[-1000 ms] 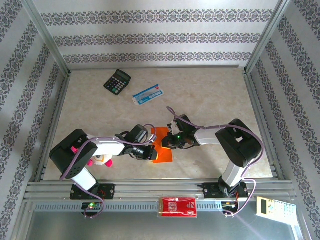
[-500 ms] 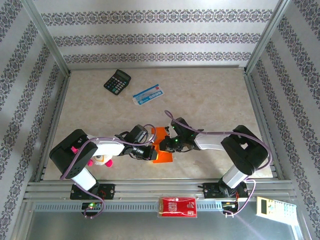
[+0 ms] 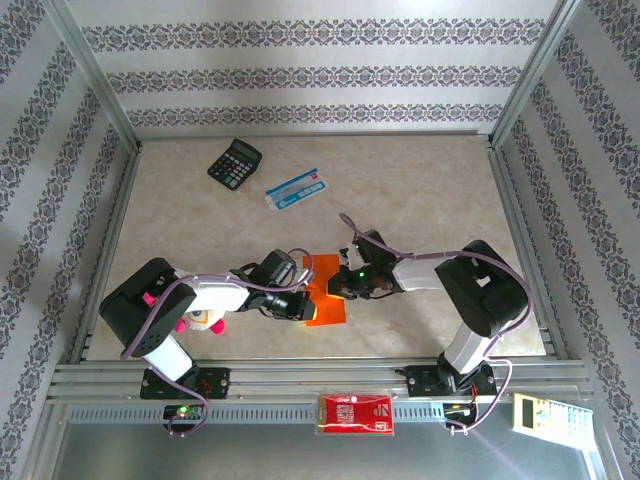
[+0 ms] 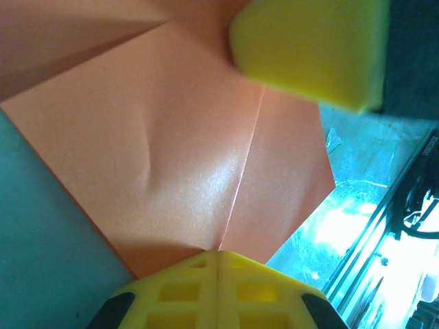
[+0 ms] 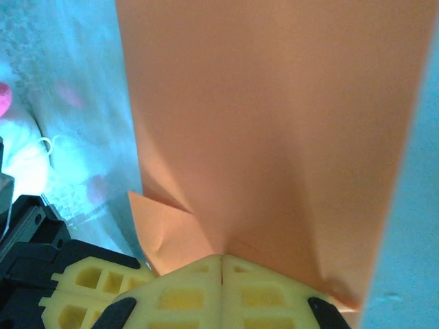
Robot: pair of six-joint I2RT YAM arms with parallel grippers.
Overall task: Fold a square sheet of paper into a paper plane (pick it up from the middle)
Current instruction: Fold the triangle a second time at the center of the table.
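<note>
The square sheet of paper (image 3: pixel 328 310) is bright orange and lies partly folded on the table near the front middle. In the left wrist view the paper (image 4: pixel 171 137) shows a centre crease and a folded flap. Both arms cover much of it, so I cannot make out a paper plane shape. My left gripper (image 3: pixel 304 306) (image 4: pixel 218 255) is shut, with its yellow tips resting on the paper at the crease. My right gripper (image 3: pixel 339 288) (image 5: pixel 221 259) is shut too, its tips against the paper (image 5: pixel 274 123) from the other side. The right fingers (image 4: pixel 309 48) appear close by in the left wrist view.
A black calculator (image 3: pixel 234 162) and a blue-and-white packet (image 3: pixel 298 188) lie at the back of the table. A pink-and-white toy (image 3: pixel 205 318) sits under the left arm. A red packet (image 3: pixel 355 413) and a pale keypad device (image 3: pixel 545 412) rest on the front rail.
The right gripper slid left over the paper half a second ago and has drawn back to the right. The left arm and the paper have hardly moved.
</note>
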